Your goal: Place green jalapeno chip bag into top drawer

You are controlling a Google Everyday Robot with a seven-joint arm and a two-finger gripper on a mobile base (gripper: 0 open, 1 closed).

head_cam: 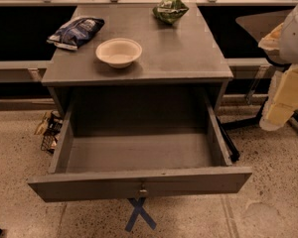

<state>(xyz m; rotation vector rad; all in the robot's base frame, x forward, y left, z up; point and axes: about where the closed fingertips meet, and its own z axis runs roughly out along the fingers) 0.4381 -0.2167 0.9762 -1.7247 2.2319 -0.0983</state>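
Green jalapeno chip bag (170,9) lies crumpled on the far right part of the grey table (188,58), close to the far edge. Its long axis runs roughly left to right across the tabletop; which end is its top cannot be told. A white bowl (118,52) sits nearer and to the left, well apart from it, and a dark blue chip bag (75,32) lies at the far left corner. Below the tabletop the top drawer (139,182) stands pulled out toward the near side, its lock (142,188) at the centre of the front panel. The gripper (277,114) hangs off to the right of the table, beside the drawer and apart from the bag; it is spread open.
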